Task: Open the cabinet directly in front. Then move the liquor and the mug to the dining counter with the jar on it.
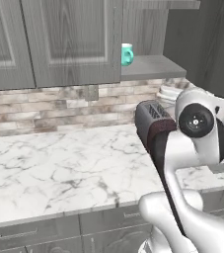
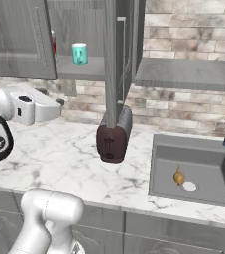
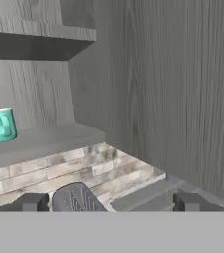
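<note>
one glossy teal mug (image 3: pixel 0 125) on matte grey wood-grain cabinet (image 3: pixel 172 84) shelf; hand (image 3: pixel 111 201) released, holding nothing.

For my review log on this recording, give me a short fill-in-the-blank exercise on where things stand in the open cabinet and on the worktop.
1. The small teal mug with a loop handle stands on the cabinet's grey inner ____.
2. The tall grey wood-grain cabinet has its door swung ____.
3. The dark grey and maroon toaster sits on the white ____ worktop.
4. The claw's two dark tips stand apart, holding ____.

Missing words: shelf; open; marble; nothing
</note>
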Available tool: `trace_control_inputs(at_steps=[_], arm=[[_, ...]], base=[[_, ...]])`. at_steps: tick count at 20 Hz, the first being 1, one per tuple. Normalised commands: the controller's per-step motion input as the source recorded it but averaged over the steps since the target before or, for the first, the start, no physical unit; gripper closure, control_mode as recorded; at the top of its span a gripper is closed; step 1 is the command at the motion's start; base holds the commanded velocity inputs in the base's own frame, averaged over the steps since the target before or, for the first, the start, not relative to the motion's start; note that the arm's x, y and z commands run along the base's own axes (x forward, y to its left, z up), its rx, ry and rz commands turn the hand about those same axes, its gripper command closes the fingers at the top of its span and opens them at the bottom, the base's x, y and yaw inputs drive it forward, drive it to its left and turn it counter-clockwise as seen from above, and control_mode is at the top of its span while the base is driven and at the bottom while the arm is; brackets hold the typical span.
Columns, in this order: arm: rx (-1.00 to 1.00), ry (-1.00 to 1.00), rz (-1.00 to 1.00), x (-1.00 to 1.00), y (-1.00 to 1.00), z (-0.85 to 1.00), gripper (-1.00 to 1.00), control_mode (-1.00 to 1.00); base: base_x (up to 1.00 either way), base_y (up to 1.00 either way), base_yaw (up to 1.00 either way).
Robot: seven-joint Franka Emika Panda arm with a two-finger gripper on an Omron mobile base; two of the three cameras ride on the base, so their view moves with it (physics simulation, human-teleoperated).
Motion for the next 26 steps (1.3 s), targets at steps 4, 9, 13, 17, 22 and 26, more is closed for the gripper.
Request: trace_control_inputs(at_steps=[4,9,13,17,22,26], arm=[[-0.17,0.03,0.63,-0.50,1.00,0.00,-1.00,-1.00],[-0.13,-0.03,0.46,-0.59,0.67,0.00,-1.00,-1.00],[-0.01,-0.12,0.07,-0.14,0.11,0.05,-1.00,-1.00],[0.00,-0.13,0.05,0.00,0.27,0.32,-1.00,-1.00],[0.01,-0.12,0.01,0.09,0.44,0.26,-1.00,-1.00],[0.00,-0.11,0.00,0.30,0.22,0.21,-1.00,-1.00]], base=[[0.00,0.00,0.00],[0.00,0.00,0.00],[0.00,0.00,0.00],[0.00,0.00,0.00],[0.00,0.00,0.00],[0.00,0.00,0.00]])
